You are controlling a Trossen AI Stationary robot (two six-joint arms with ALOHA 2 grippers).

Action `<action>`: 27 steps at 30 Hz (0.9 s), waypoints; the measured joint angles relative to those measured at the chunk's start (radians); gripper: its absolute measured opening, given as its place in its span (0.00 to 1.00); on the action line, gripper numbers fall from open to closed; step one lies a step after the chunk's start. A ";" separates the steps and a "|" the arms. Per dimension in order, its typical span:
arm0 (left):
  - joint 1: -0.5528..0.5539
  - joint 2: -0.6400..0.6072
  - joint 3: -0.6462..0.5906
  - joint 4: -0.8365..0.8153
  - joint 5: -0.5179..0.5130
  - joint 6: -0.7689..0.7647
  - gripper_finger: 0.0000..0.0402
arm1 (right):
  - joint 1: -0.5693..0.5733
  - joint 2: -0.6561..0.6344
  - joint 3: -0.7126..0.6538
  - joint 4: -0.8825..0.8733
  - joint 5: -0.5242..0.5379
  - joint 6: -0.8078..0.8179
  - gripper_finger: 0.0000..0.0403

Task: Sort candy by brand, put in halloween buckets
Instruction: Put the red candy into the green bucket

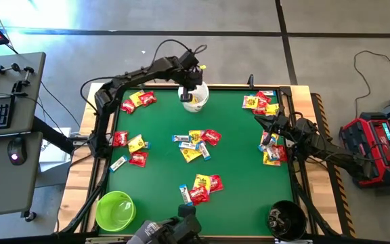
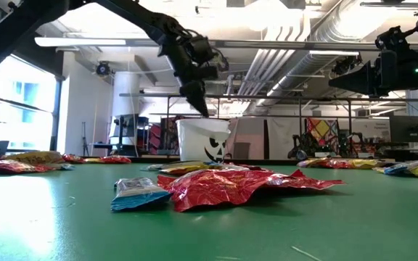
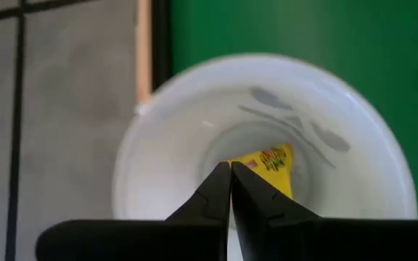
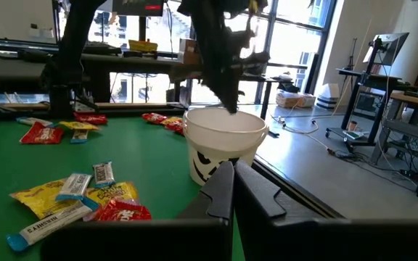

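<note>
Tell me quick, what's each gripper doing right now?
Left gripper: shut, empty, over the white bucket.
Right gripper: shut, holding nothing.

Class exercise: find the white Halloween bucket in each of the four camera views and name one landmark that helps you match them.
High view: white bucket at top centre.
Low view: centre, far across the table.
Left wrist view: seen from above, a yellow packet inside.
Right wrist view: centre.
Shared landmark: the left gripper above it.

Left gripper (image 1: 188,97) and right gripper (image 1: 265,122), jaws shut
</note>
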 joint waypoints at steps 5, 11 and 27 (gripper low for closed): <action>-0.002 -0.040 -0.043 0.095 0.089 -0.074 0.00 | 0.000 0.000 0.000 0.000 0.000 0.000 0.00; -0.020 -0.122 -0.211 0.364 0.107 -0.150 0.00 | 0.000 0.000 0.000 0.000 0.000 0.000 0.00; -0.102 -0.455 -0.682 0.736 0.101 -0.252 0.00 | 0.000 0.000 0.000 0.013 0.069 -0.022 0.00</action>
